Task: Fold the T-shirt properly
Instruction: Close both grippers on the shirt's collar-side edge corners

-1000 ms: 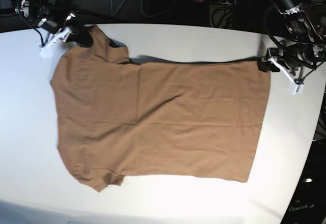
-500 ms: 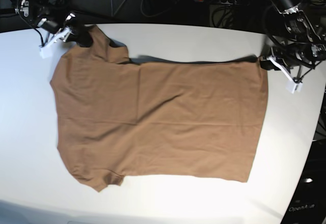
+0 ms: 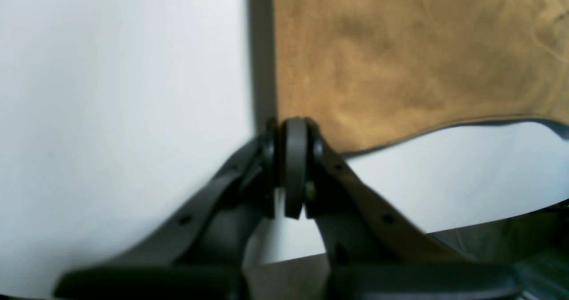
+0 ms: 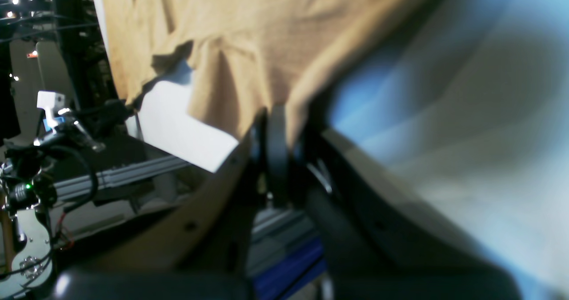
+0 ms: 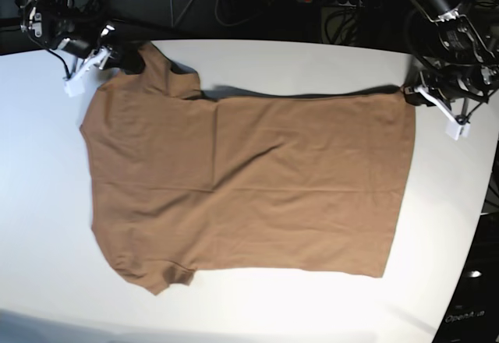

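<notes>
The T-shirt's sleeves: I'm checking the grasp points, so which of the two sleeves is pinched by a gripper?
The far sleeve of the T-shirt, at the table's back edge: the right gripper is shut on it. The near sleeve lies flat, untouched.

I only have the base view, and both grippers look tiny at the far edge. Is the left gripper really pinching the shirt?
Observer: Yes. In the left wrist view the left gripper is shut, and the T-shirt hem corner runs into its pads.
Operator: And the right one?
Observer: In the right wrist view the right gripper is shut on bunched cloth, which wrinkles where it is drawn into it.
</notes>
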`<move>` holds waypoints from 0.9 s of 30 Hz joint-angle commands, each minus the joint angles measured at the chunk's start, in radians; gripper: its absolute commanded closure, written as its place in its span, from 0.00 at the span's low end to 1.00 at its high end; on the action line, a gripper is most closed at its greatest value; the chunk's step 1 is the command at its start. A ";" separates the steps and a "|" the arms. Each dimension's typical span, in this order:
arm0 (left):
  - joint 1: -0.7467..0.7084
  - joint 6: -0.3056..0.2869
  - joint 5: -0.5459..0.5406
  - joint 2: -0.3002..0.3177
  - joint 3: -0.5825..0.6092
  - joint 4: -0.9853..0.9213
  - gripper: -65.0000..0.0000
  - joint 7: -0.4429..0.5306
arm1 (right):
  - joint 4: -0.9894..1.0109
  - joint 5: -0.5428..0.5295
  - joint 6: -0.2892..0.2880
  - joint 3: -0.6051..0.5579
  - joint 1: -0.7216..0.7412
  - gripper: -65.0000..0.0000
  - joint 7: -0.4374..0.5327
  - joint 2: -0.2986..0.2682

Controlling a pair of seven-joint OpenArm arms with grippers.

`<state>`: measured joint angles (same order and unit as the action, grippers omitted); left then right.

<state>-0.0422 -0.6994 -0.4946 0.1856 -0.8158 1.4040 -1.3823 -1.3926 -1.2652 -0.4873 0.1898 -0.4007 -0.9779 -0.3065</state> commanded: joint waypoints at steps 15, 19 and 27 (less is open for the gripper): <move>0.058 0.001 0.010 0.012 0.002 0.021 0.96 -0.010 | -0.023 0.141 -0.046 -0.063 0.173 0.98 0.072 -0.107; 0.064 0.001 0.010 0.036 0.003 0.021 0.96 -0.009 | -0.050 0.141 -0.044 -0.085 0.207 0.98 0.067 -0.110; 0.090 0.001 0.034 0.053 0.006 0.016 0.96 0.008 | -0.084 0.141 -0.043 -0.088 0.250 0.98 0.063 -0.124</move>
<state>0.0414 -0.6956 -0.4484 0.2218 -0.8070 1.4067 -1.3777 -1.4536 -1.0836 -0.5205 0.0929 -0.1864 -0.9543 -0.4076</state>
